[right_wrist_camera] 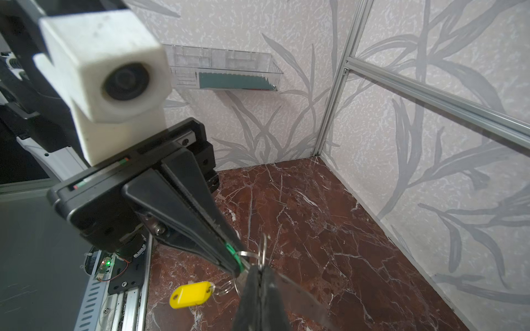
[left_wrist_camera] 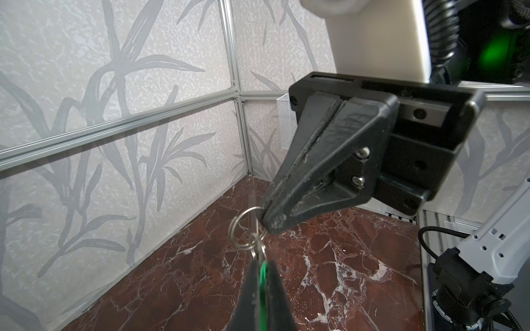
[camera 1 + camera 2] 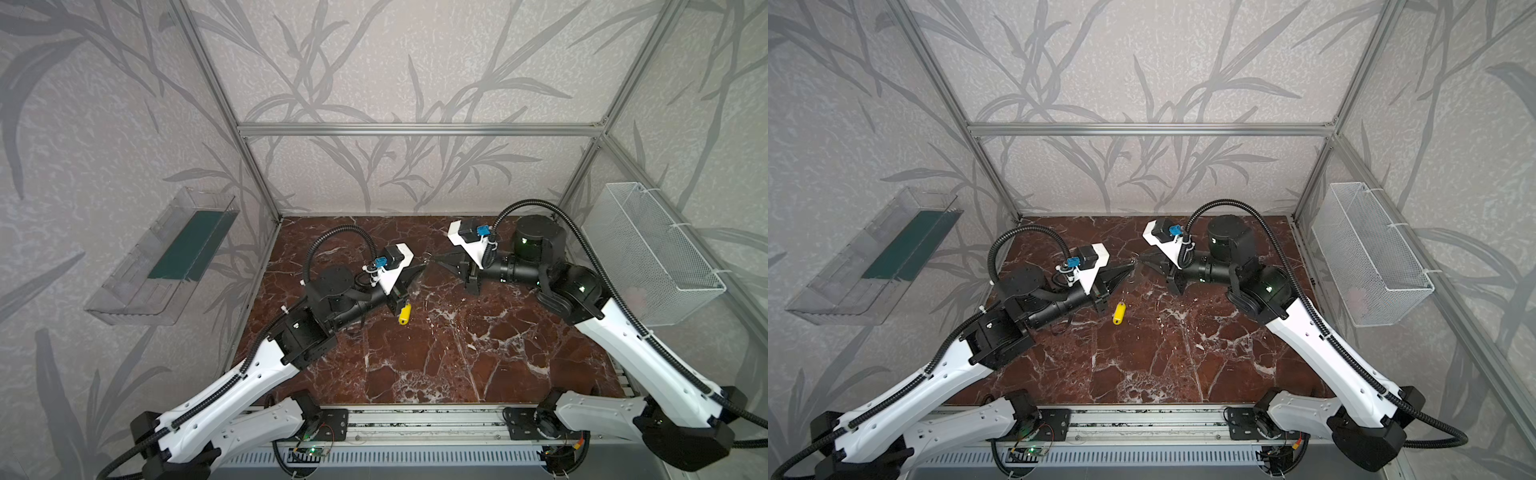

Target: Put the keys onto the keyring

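Left gripper (image 3: 422,269) and right gripper (image 3: 437,260) point tip to tip over the far middle of the marble table (image 3: 478,365), each pinched to a point. Small metal ring (image 3: 427,257) between the tips; I read it as touching both. Yellow tag (image 3: 405,313) lies on the table just beside the left gripper's base. Clear bin (image 3: 137,282) on left wall, wire basket (image 3: 665,257) on right wall.

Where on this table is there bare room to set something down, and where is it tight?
Bare: the table front half, from the yellow-tagged key forward to the front rail; also the back-left strip along the back wall. Crowded: mid-back, where the left gripper, shut on the green-tagged key, meets the right gripper holding the keyring.
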`<move>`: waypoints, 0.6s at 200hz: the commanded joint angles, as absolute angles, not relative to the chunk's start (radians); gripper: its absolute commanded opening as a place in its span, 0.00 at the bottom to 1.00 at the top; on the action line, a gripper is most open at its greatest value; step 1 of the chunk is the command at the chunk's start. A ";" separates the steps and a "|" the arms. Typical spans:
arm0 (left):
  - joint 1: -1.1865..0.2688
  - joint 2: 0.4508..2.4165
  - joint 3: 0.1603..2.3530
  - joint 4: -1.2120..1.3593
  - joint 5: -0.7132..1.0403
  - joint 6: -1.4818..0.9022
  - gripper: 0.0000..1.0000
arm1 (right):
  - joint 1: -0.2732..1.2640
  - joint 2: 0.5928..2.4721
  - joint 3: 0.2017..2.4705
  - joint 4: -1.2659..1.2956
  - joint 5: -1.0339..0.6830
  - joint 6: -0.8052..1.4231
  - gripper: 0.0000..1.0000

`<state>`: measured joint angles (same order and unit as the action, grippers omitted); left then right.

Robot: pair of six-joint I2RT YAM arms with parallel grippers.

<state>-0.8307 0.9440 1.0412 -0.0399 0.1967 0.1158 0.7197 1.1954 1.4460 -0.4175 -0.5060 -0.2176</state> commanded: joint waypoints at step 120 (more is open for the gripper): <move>-0.828 0.937 1.194 -0.257 0.215 0.265 0.02 | 0.718 1.228 1.561 -0.612 -0.568 -0.328 0.00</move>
<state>-0.8314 0.9447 1.1484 -0.2367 0.2100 0.2317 0.7197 1.2182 1.5208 -0.5461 -0.5354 -0.3016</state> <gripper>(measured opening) 0.049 0.045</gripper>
